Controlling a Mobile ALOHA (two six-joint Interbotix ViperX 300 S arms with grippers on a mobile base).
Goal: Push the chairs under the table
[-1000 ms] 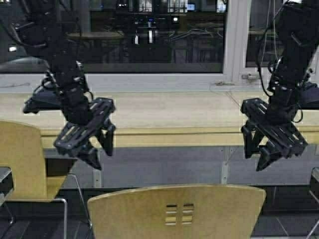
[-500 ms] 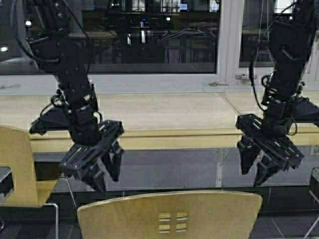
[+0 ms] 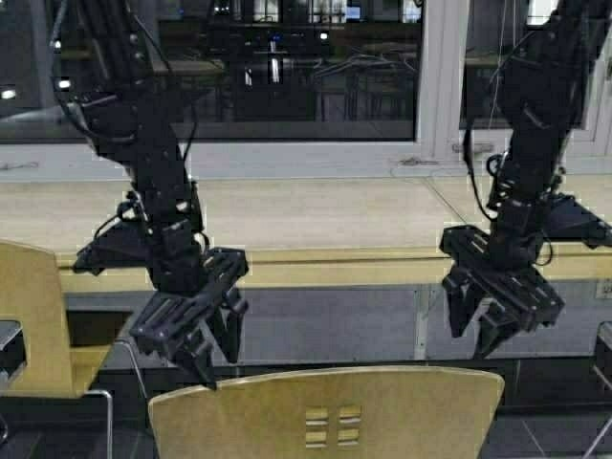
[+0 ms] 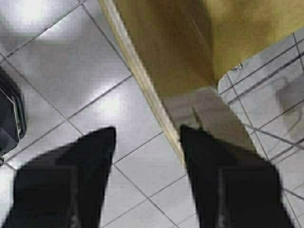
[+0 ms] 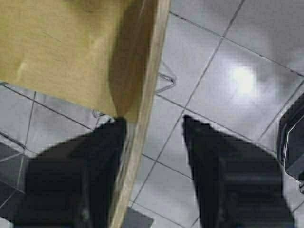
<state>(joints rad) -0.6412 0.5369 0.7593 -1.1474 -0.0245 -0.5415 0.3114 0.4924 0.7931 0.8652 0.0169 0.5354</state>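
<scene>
The high view shows both arms lowered toward the top edge of the nearest chair (image 3: pixel 325 411), whose curved tan backrest with 4 small cut-outs fills the lower middle. The left gripper (image 3: pixel 206 346) hangs just above the backrest's left corner, its tips close to the rim; the right gripper (image 3: pixel 483 330) hangs above the right corner, slightly higher. From here it is hard to tell on which side of the backrest each finger sits.

The wrist views settle that. In the left wrist view the left gripper (image 4: pixel 147 142) is spread wide, and the backrest edge (image 4: pixel 156 104) runs down between its 2 fingers, close against one of them. In the right wrist view the right gripper (image 5: pixel 154 128) is likewise spread, with the chair (image 5: pixel 71 47) rim passing between its fingers and hugging one. Both views show grey floor tiles (image 4: pixel 61 61) below, hidden from the high camera.

Beyond the chair, the table (image 3: pixel 335 225) runs across the high view under the window (image 3: pixel 287 67), its thick front edge well apart from the backrest. A second chair (image 3: pixel 33 316) stands at the left.
</scene>
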